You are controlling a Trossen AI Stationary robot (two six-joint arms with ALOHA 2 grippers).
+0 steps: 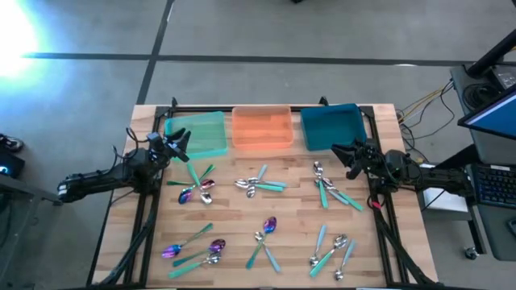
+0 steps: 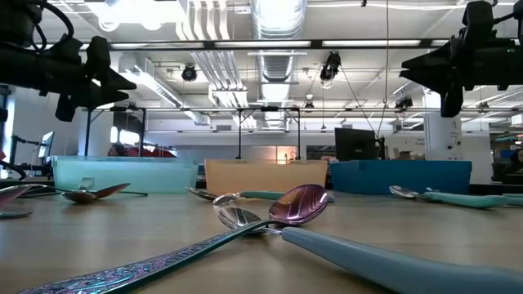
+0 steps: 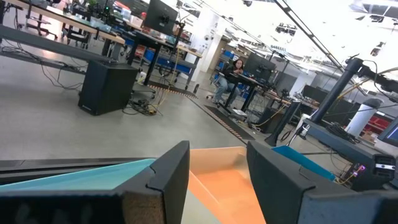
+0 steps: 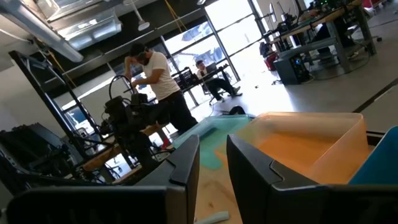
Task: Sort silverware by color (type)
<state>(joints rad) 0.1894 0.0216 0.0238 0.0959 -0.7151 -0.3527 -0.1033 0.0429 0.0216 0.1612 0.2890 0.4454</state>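
3 trays point(image 1: 262, 129), approx 20 spoons point(image 1: 260, 186) on table; both tools point(image 1: 181, 143) point(image 1: 348, 155) open, empty.

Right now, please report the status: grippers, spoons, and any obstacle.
Left gripper open, empty, raised beside green tray. Right gripper open, empty, by teal tray. Spoons all loose on table; trays empty. Nothing blocking.

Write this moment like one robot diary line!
left gripper: open, raised | right gripper: open, raised | spoons: scattered | trays: empty
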